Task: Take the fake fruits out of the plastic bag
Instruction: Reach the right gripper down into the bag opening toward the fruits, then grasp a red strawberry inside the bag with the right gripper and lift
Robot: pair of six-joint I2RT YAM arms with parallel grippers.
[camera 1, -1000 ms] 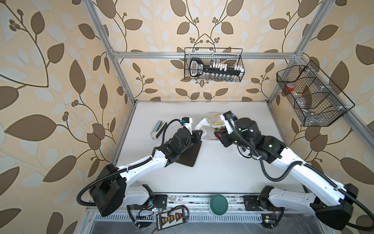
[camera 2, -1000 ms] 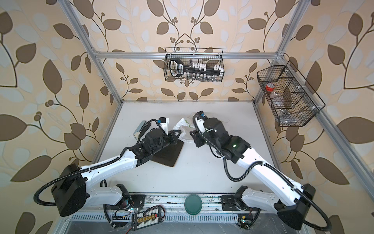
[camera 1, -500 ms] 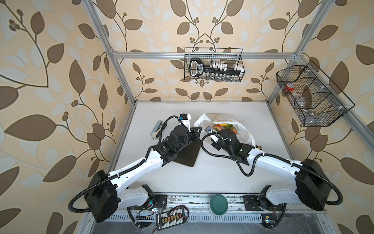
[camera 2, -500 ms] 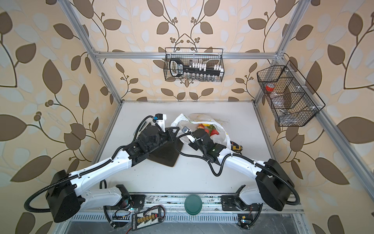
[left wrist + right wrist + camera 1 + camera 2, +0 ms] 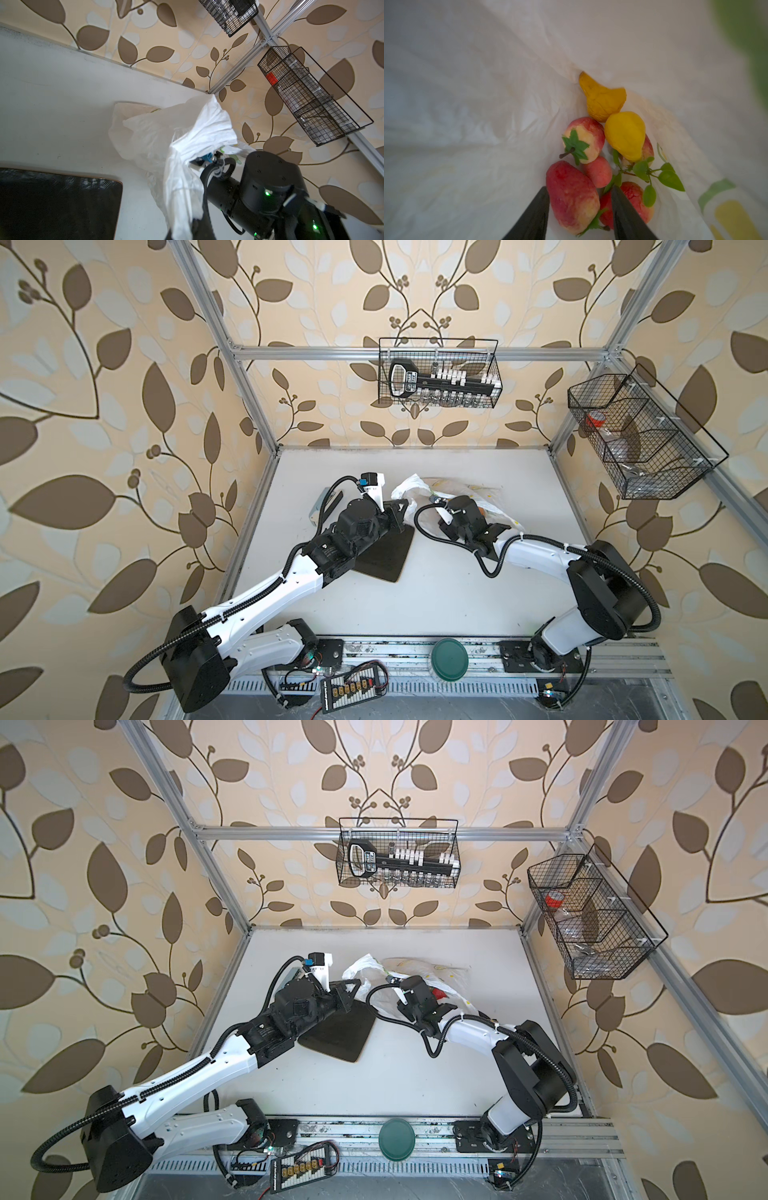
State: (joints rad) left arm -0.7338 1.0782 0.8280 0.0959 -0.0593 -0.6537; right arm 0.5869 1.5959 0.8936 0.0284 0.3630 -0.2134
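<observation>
The white plastic bag lies at mid-table with its mouth lifted. My left gripper is shut on a bunched edge of the bag. In both top views the right wrist covers the bag's opening and hides its fingers. In the right wrist view my right gripper is inside the bag, open. Its fingers straddle a large red fruit. Beyond lie a strawberry, two yellow pears, more red fruits and a green sprig.
A black square plate lies under the left arm, beside the bag. A grey object sits near the left wall. Wire baskets hang on the back and right walls. A green lid rests on the front rail.
The right arm has dropped from above the table and pushed its gripper into the bag's mouth, and its jaws have spread. The left gripper still holds the bag's edge up.
</observation>
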